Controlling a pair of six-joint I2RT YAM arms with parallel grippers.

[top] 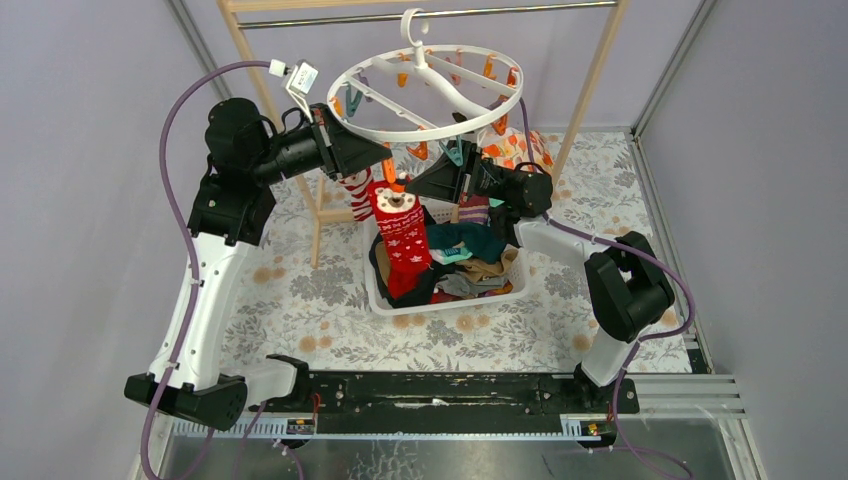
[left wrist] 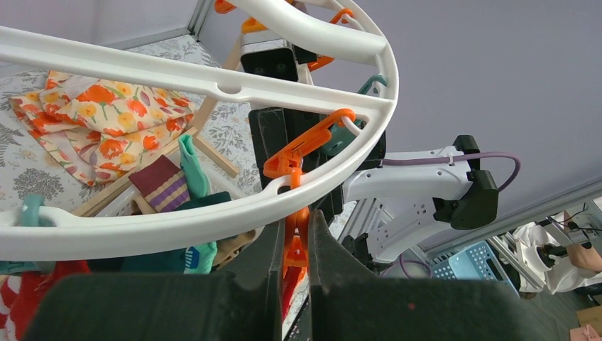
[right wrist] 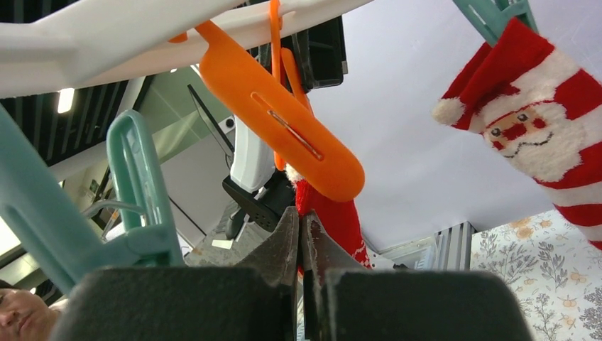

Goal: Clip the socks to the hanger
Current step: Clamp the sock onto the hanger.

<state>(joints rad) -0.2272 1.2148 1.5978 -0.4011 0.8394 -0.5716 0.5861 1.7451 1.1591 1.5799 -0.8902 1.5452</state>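
The white ring hanger (top: 430, 125) hangs from the rack's metal bar, and its rim also crosses the left wrist view (left wrist: 213, 213). My left gripper (top: 383, 160) is shut on an orange clip (left wrist: 295, 249) hanging from that rim. A red sock with white pattern (top: 404, 240) hangs below this clip. My right gripper (top: 412, 187) is at the sock's top, shut on the sock's edge (right wrist: 337, 220). A red-white striped Santa sock (right wrist: 539, 135) hangs from a teal clip (right wrist: 497, 18). It also shows in the top view (top: 357, 195).
A white basket (top: 505, 292) under the hanger holds several more socks, teal, tan and dark. The orange flower-print cloth (top: 515, 148) lies behind it. The wooden rack frame (top: 598, 60) stands at the back. Loose orange (right wrist: 284, 121) and teal (right wrist: 138, 177) clips dangle near my right fingers.
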